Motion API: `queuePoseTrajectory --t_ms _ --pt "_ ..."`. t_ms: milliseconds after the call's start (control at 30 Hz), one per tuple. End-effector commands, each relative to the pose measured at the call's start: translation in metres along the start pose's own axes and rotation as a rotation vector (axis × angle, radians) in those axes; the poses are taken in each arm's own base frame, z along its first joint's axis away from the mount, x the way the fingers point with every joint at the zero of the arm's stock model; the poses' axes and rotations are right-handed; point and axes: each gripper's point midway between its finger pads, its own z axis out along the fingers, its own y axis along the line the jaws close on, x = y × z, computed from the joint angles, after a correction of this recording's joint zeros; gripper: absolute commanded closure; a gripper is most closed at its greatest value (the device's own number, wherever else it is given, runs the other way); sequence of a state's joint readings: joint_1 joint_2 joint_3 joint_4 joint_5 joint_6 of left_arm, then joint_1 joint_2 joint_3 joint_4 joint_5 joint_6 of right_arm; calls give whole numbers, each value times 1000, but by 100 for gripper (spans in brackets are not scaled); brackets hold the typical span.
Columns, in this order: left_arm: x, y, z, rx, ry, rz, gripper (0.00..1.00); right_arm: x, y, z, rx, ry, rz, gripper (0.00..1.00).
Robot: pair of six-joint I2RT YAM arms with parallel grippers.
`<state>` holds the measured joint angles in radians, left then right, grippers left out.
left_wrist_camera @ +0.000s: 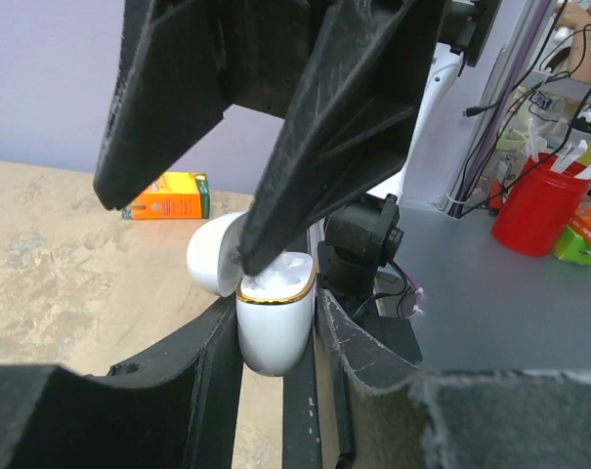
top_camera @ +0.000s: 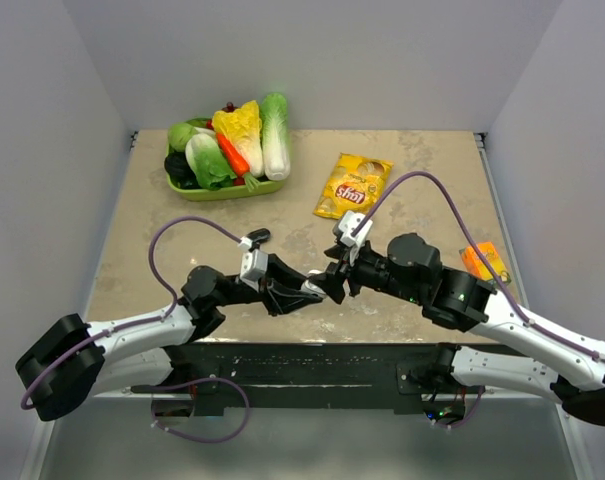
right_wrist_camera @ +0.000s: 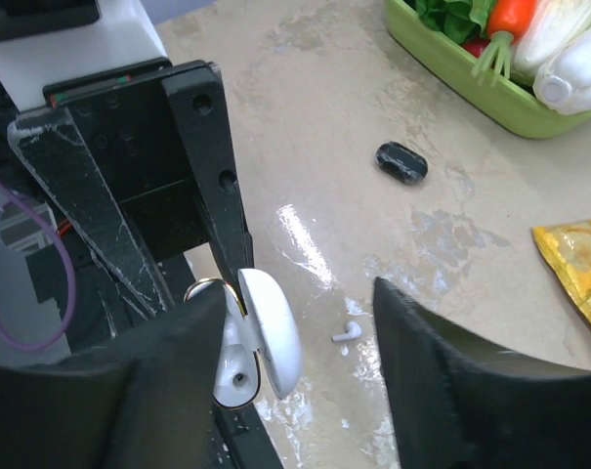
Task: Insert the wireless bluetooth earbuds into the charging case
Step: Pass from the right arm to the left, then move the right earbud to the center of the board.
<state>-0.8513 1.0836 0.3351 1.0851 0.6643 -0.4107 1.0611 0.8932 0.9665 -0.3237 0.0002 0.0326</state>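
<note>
The white charging case (left_wrist_camera: 274, 327), gold-rimmed with its lid (left_wrist_camera: 212, 256) swung open, is upright in my left gripper (left_wrist_camera: 274, 337), which is shut on its body. My right gripper (right_wrist_camera: 300, 303) hangs open right over the case (right_wrist_camera: 232, 366). One of its fingertips (left_wrist_camera: 246, 256) is at the case's mouth. Something white fills the mouth, but I cannot tell if it is an earbud. A white stemmed earbud (right_wrist_camera: 346, 333) lies loose on the table below, between the right fingers. In the top view the two grippers meet at the case (top_camera: 317, 290).
A dark rounded object (right_wrist_camera: 402, 161) lies on the table toward the green tray (top_camera: 222, 192) of vegetables at the back left. A yellow snack bag (top_camera: 352, 185) lies at the back centre. An orange box (top_camera: 485, 262) sits by the right arm.
</note>
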Motion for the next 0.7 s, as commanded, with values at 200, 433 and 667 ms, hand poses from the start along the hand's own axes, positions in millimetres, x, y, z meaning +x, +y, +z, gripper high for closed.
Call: queuePoseTrajectory --t_ms 200,433,667 --pt "-14 4 -2 -35 -65 52 100 -71 -28 -19 177 -241 145 22" --pt "-21 14 -16 -150 -108 76 100 -51 -90 -53 526 -346 302 22" --pt "-34 26 -36 -306 -189 96 100 24 -117 -33 623 -218 446 22"
